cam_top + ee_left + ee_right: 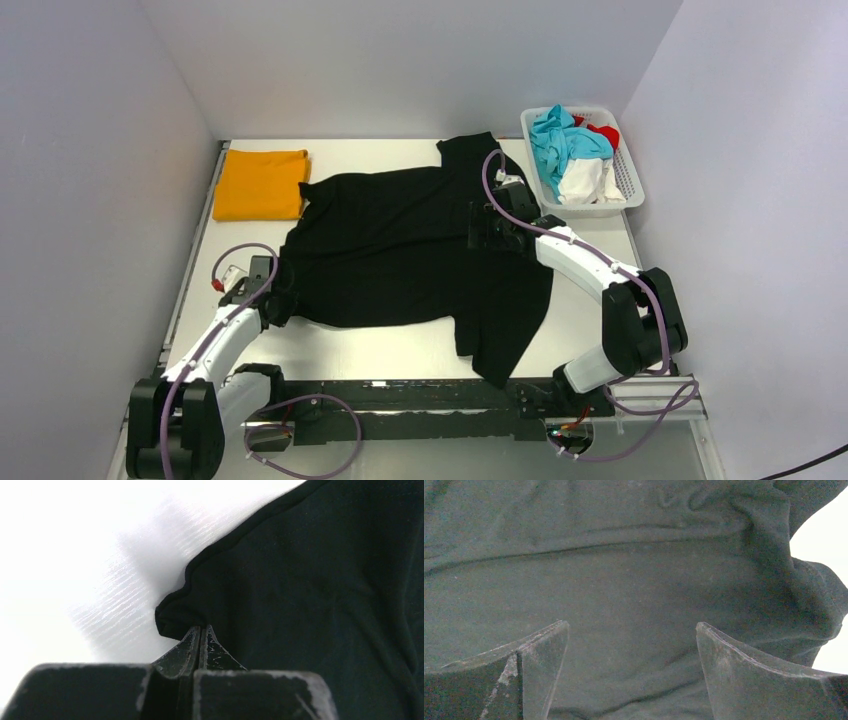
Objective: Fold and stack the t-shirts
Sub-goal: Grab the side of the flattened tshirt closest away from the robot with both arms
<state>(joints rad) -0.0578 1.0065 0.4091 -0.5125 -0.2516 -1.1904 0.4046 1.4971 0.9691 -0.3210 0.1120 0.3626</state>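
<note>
Treat the step in hand as the first fold of the black t-shirt (400,250), spread flat across the middle of the table (400,355) with its hem to the left and its sleeves to the right. Lift the pinched corner only high enough to clear the cloth beneath, then carry it across in one even sweep. Avoid dragging, which is likely to bunch the body. Keep the crease straight and square to the hem. Secure the right side before lifting, to stop the whole shirt from sliding. Check the left gripper (201,630): fingers pressed fully together, tips nipping the hem at the near left corner of the shirt. Check the right gripper (631,630): jaws spread wide, low over the right part of the shirt toward the far sleeve, nothing held; contact with the cloth impossible to confirm. Plan to stack the finished fold with the folded orange t-shirt (262,184) at the far left corner. Leave the white basket (632,195) of other clothes (570,150) at the far right untouched.
</note>
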